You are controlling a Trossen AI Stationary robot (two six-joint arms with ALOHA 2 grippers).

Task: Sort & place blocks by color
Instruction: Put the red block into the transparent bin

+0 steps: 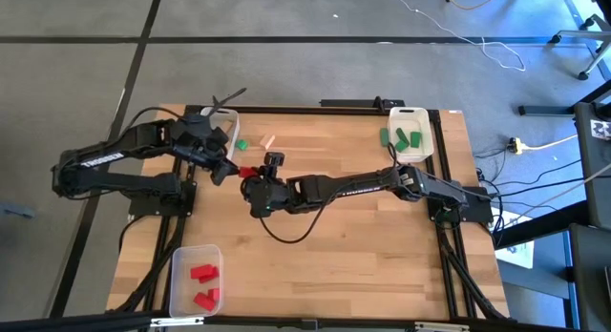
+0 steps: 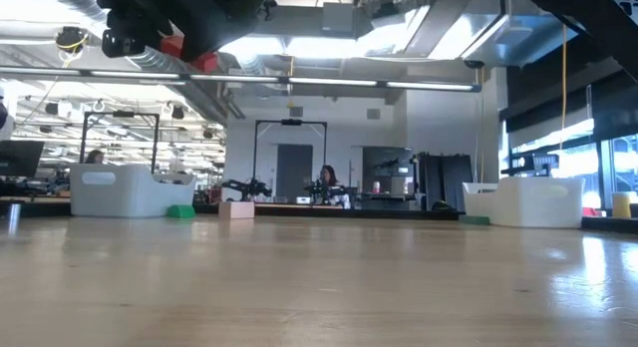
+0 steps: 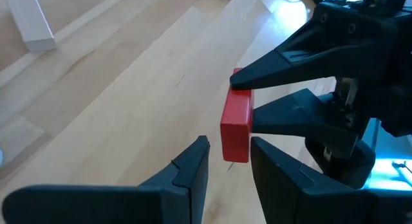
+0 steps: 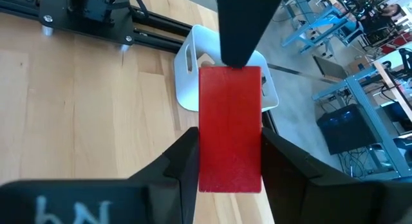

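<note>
1. In the high view the two arms meet just left of the table's (image 1: 315, 265) centre. The right gripper (image 1: 250, 176) reaches in from 3 o'clock and the left gripper (image 1: 225, 169) from 9 o'clock, with a red block (image 1: 248, 171) showing as a small speck between them.
2. The right wrist view shows what the overhead cannot: the right gripper (image 4: 228, 161) is clamped on the red block (image 4: 230, 129), its two fingers pressed flat against the block's long sides, and one dark finger of the other arm touches the block's far end.
3. The left wrist view gives the other side. The left gripper (image 3: 229, 161) has its fingers narrowly parted, tips right at the end of the red block (image 3: 236, 125) — whether they grip it I cannot tell.
4. The low view shows the block (image 2: 202, 60) held well above the tabletop, at about 11 o'clock in that picture.
5. Only the overhead shows the sorting so far:
   - a bin (image 1: 175, 275) at 7 o'clock on the table holds red blocks (image 1: 202, 272);
   - a bin (image 1: 429, 132) at 1 o'clock holds green blocks (image 1: 402, 137);
   - a third bin (image 1: 229, 116) sits at 11 o'clock, beside the left gripper.
6. A loose green block (image 1: 242, 145) and a pale wood block (image 1: 268, 141) lie on the table near the third bin — the low view shows them too.
</note>
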